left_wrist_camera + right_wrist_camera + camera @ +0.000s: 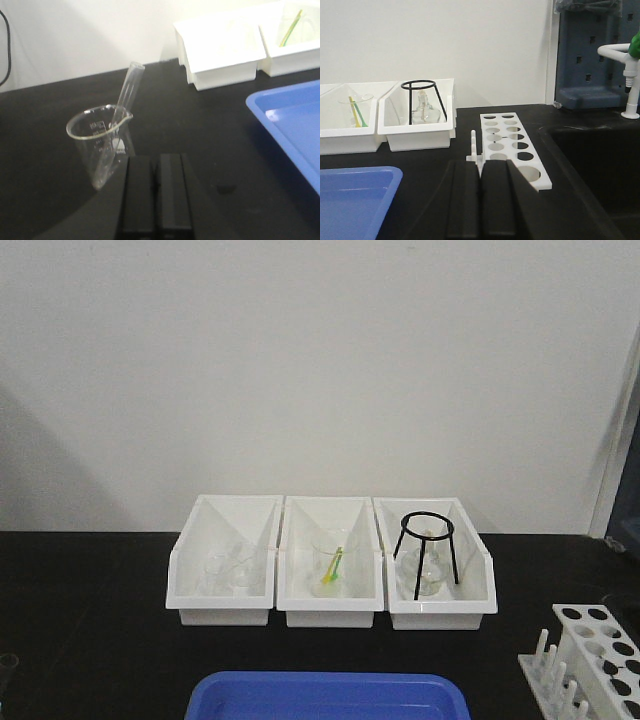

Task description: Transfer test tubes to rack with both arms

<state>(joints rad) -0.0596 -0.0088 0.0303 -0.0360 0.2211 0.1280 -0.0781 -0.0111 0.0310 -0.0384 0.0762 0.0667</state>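
Diagonally, test tube [121, 109] leans in beaker [86, 142], mouth up-right.

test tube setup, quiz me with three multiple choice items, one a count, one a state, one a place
1. How many white bins stand along the wall?
A two
B three
C four

2. The visible holes of the rack are:
A all empty
B half filled
C all filled

3. The test tube is:
A in a white bin
B in the rack
C leaning in a beaker

Answers:
1 B, three bins sit side by side in the front view.
2 A, no tube stands in any hole that shows.
3 C, it slants out over the beaker's rim in the left wrist view.
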